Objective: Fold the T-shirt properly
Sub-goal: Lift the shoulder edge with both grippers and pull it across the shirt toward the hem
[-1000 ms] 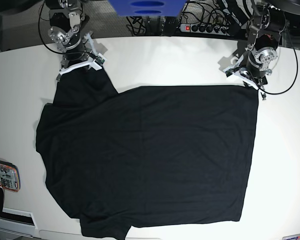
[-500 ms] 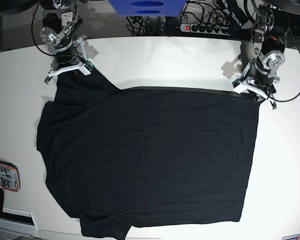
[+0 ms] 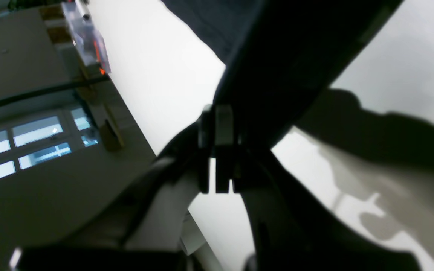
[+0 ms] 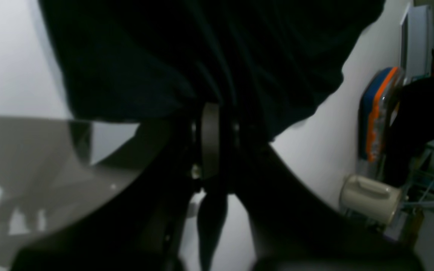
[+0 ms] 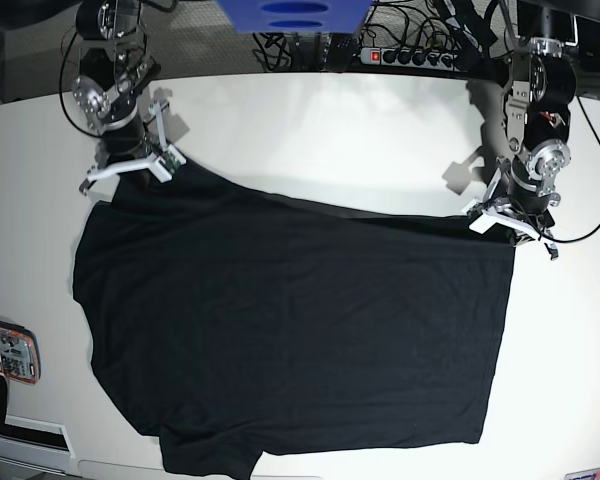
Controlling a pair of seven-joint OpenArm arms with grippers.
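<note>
Both arms had shifted since the earlier frames: the far edge of the T-shirt, straight across a second before, now ran slanted, lifted slightly off the tabletop with a shadow strip under it.

Largest first: T-shirt still covered most of the tabletop, one sleeve at 6 o'clock hanging at the near edge, body spread flat, single layer. No fold made yet as far as I could judge; whole folding sequence was left, this looked like the first pull.

Right claw at 10 o'clock was clamped on the T-shirt's far corner by the sleeve; wrist view showed dark cloth pinched between its fingers.

Left claw at 2 o'clock was clamped on the opposite far corner, cloth bunched at its fingers.

Orange-edged case sat at 8 o'clock, apart from the cloth.
</note>
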